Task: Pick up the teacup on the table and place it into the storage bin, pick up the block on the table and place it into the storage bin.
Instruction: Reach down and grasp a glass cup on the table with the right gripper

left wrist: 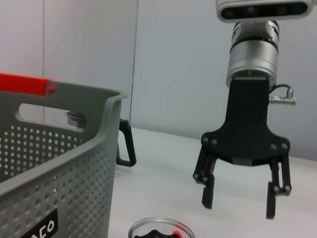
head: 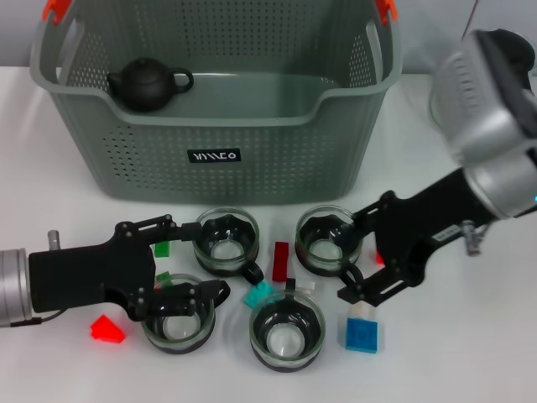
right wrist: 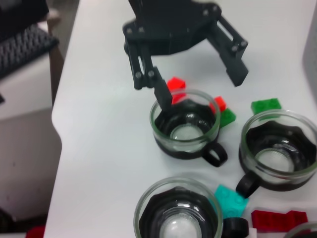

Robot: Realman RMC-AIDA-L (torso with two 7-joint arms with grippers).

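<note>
We are at the start of a teacup pick: the storage bin [head: 226, 159] stands at the far side of the table [head: 470, 369] with only a dark teapot [head: 149, 83] inside, while four glass teacups and the blocks all sit on the table just in front of it. Our left gripper [head: 191, 267] reaches in from the left with its fingers spread, one near the far-left teacup [head: 225, 242] and the other at the rim of the near-left teacup [head: 176, 322] — the right wrist view shows one fingertip dipping just inside that rim, nothing pinched. Our right gripper [head: 362, 256] comes in from the right, also spread and empty, beside the far-right teacup [head: 328, 238], with a blue block [head: 362, 335] just near of it. The near-middle teacup [head: 288, 333] and the red block [head: 280, 260] lie between the two arms. We judge the next move calls for closing on one rim wall, lifting straight, then carrying over the bin's near wall.
</note>
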